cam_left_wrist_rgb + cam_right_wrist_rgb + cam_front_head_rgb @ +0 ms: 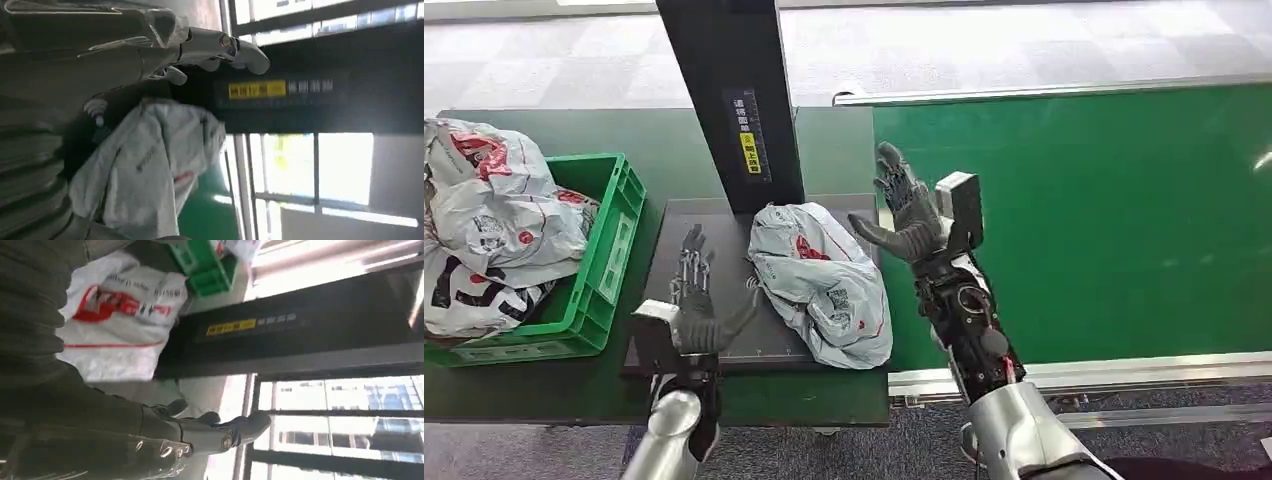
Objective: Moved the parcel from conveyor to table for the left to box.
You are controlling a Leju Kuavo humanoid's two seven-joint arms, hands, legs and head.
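Head view: a white parcel [822, 283] with red print lies on a black pad [714, 290] on the dark table [534, 385], below a black post [734, 100]; the left hand [696, 305] moves empty through the air, fingers spread, just beside it; the right hand [907, 212], released, fingers apart, is raised over the edge of the green conveyor [1084, 220]; a green crate [596, 262] holds more bags. Left wrist view: parcel [150, 165] near pale fingers [220, 47]. Right wrist view: parcel [120, 325] apart from the open fingers [215, 432].

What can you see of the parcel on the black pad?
The parcel is a crumpled grey-white plastic mailer bag with red print and small dark codes. It lies flat on the black pad, at the foot of the black post, its near end overhanging the pad's edge. Neither the left hand nor the right hand touches it.
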